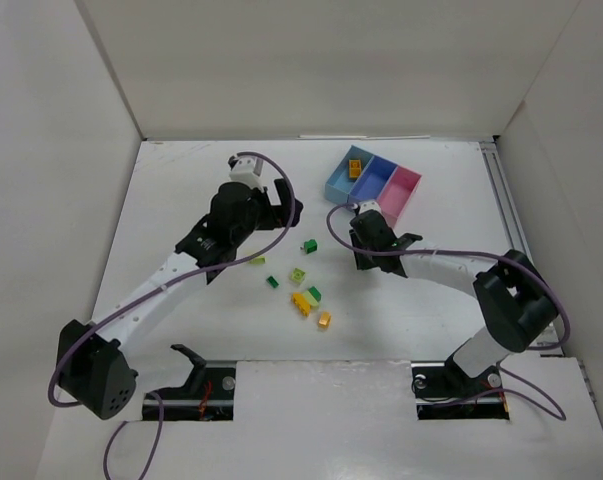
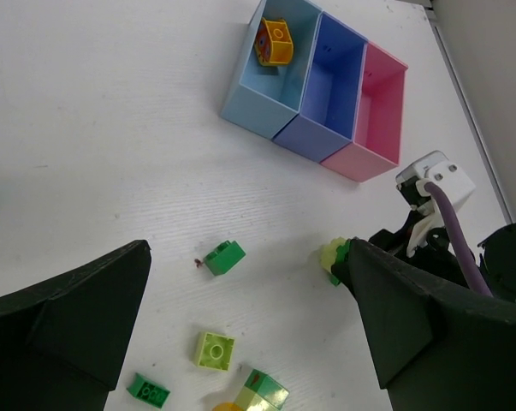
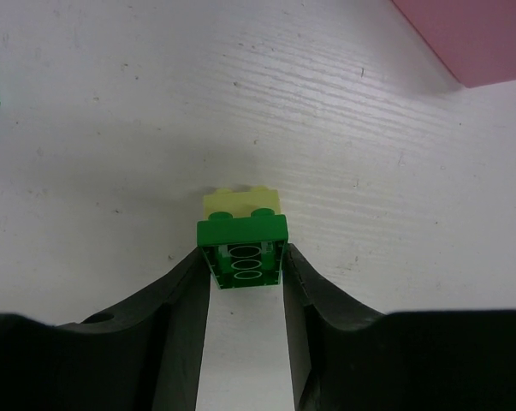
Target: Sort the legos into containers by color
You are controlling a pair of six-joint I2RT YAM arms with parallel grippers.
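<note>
R fingers are closed on a dk-green brick. It is pinched by its two long sides, w/ the hollow underside and its three round tubes turned toward the wrist cam. A pale lime brick is seen touching its far side; whether the two are clipped together can't be told. The R gripper is placed just beside the containers, on their near side. The containers are three open bins joined in a row: light blue, darker blue, pink. An orange brick is held in the light blue bin. The remaining loose legos (dk green, lime, yellow-orange) are scattered further out from the containers, near-left. The L gripper is spread fully wide w/ nothing gripped, left of the containers.
</note>
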